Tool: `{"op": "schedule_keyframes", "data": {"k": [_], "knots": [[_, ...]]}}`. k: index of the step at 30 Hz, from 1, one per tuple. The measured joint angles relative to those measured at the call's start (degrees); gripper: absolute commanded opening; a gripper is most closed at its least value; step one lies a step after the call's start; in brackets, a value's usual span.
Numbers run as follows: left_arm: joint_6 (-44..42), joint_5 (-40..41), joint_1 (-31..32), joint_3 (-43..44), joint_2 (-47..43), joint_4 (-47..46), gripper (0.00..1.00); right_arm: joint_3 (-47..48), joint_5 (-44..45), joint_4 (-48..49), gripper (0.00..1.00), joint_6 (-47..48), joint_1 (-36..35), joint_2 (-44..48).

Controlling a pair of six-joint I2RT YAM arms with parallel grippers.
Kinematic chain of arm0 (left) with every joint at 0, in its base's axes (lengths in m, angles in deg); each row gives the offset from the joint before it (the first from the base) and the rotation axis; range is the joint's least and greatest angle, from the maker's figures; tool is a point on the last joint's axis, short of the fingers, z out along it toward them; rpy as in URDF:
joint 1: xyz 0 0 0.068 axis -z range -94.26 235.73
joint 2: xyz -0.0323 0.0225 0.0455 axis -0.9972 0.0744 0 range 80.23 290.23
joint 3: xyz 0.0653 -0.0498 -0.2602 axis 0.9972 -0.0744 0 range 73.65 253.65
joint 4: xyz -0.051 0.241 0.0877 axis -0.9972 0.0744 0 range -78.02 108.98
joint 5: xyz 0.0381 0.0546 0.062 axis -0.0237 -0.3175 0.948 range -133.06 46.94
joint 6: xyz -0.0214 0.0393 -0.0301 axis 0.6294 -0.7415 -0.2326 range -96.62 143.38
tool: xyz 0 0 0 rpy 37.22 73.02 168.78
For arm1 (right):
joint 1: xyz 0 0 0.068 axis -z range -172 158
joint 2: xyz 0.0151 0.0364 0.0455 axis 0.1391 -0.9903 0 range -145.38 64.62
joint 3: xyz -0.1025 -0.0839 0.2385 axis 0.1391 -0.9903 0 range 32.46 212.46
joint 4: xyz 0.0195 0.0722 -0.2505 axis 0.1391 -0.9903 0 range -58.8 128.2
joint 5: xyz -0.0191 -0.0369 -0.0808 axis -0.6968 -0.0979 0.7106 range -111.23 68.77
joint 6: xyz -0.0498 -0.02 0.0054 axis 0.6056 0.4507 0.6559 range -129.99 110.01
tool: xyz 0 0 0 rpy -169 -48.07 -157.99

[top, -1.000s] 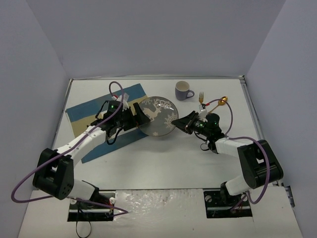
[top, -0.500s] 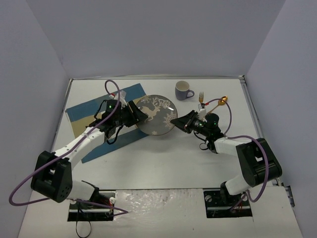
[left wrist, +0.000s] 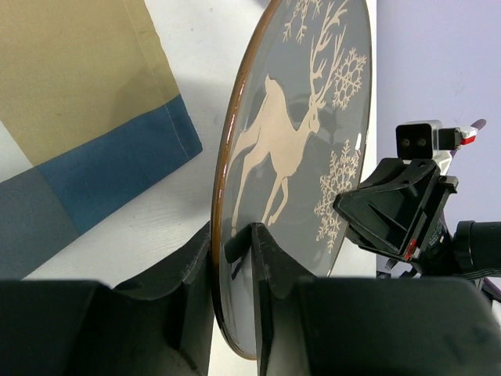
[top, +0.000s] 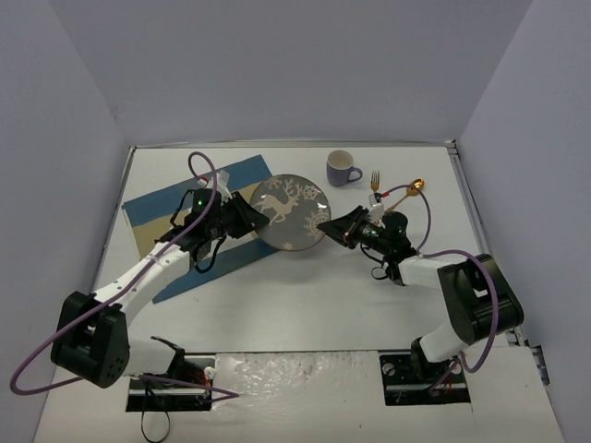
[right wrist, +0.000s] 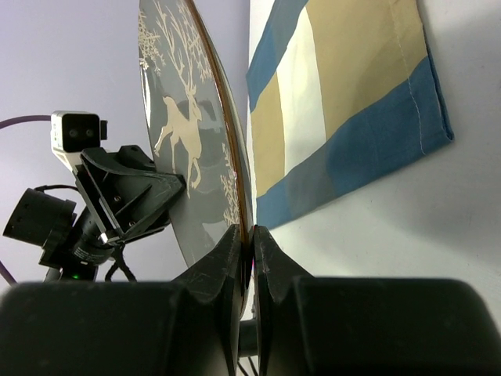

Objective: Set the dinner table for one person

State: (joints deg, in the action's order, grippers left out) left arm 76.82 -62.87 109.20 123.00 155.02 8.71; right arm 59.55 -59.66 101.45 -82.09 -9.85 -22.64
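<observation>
your left gripper (top: 247,215) and right gripper (top: 331,227) each clamp opposite rims of the tilted plate (top: 291,212), raised above the table (top: 305,295).

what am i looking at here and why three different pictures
Two robot arms are bolted to a white table. One picture looks down from above; the other two come from a camera on each wrist. Each arm ends in a two-finger end effector. The left end effector and right end effector each pinch an opposite rim of a grey reindeer plate. On the table lie a blue-and-tan placemat, a mug, a gold fork and spoon.
</observation>
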Motion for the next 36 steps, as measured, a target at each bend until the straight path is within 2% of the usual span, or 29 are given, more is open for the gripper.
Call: {"op": "schedule_keyframes", "data": {"k": [2, 3, 4, 5, 8, 9, 12, 19, 26, 32, 36], "knots": [[0.2, -0.4, -0.4, -0.3, -0.3, -0.1, 0.00, 0.0, 0.0, 0.1, 0.02, 0.0, -0.1, 0.0], [0.3, -0.7, -0.6, -0.5, -0.4, -0.1, 0.00, 0.0, 0.0, 0.0, 0.08, 0.1, -0.2, 0.0], [0.3, -1.0, -0.8, -0.7, -0.5, -0.1, 0.00, 0.0, 0.0, -0.1, 0.21, 0.2, -0.2, 0.0], [0.4, -1.1, -0.9, -0.8, -0.6, -0.2, 0.00, 0.0, 0.0, -0.2, 0.42, 0.3, -0.3, 0.0], [0.5, -1.3, -1.1, -1.5, -0.9, 0.0, 0.00, 0.4, -0.2, -0.9, 0.68, 1.8, -0.6, 0.0], [0.5, -1.2, -1.2, -1.8, -1.0, 0.1, 0.00, 0.7, -0.4, -1.8, 0.74, 2.6, -0.7, 0.0], [0.6, -1.4, -2.5, -3.0, -1.2, 0.3, 0.00, 2.2, -0.5, -6.1, 0.82, 6.0, -1.0, 0.7], [-0.9, -1.5, -8.9, -7.1, -2.7, 1.6, 0.00, 7.0, 0.6, -16.0, 0.88, 14.9, -0.7, 5.8], [-1.3, -4.7, -22.5, -11.0, -8.2, 2.2, 0.00, 7.8, 1.2, -24.6, 0.89, 22.5, 0.4, 13.4], [0.6, -9.4, -34.2, -13.4, -8.5, -6.2, 0.00, 7.7, 0.9, -29.7, 0.89, 27.2, 1.3, 18.4], [2.2, -11.2, -37.8, -14.5, -5.0, -12.8, 0.00, 7.6, 0.0, -31.2, 0.89, 28.8, 2.2, 20.5]]}}
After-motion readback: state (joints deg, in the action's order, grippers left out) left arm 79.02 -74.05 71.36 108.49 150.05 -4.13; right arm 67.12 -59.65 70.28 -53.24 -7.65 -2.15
